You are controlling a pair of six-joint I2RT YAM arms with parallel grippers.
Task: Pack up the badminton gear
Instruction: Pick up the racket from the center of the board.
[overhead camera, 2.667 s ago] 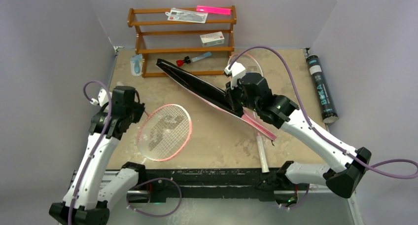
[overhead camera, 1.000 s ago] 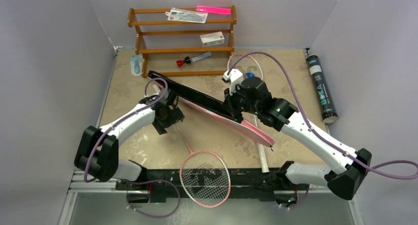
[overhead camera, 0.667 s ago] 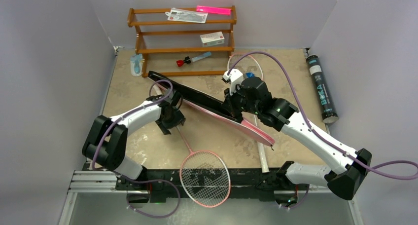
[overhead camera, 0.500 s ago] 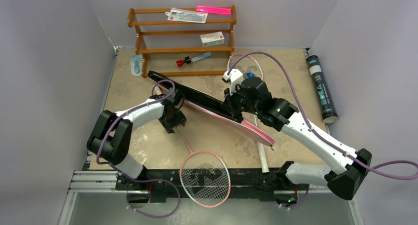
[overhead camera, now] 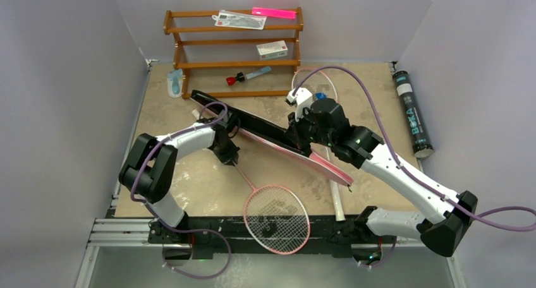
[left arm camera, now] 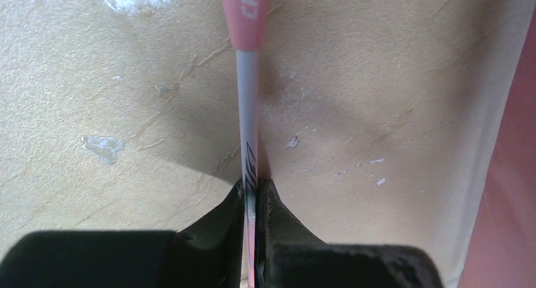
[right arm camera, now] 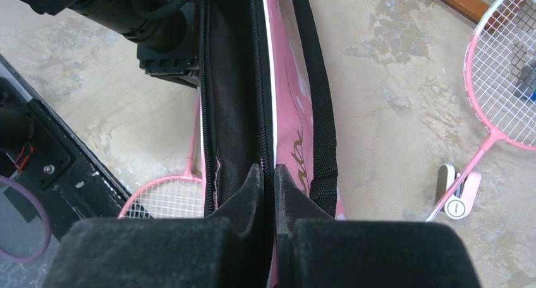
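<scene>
Left end effector (left arm camera: 253, 187) clamps racket shaft (left arm camera: 248, 105); right end effector (right arm camera: 268, 172) pinches bag (right arm camera: 288, 79)

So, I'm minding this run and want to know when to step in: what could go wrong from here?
The left gripper pinches only the thin shaft of the racket, whose head overhangs the near edge of the table; it may swivel or slip. The right gripper holds the pink bag by one zipper edge, which could pull free when the racket pushes in. The black strap beside the opening might snag the frame.
</scene>
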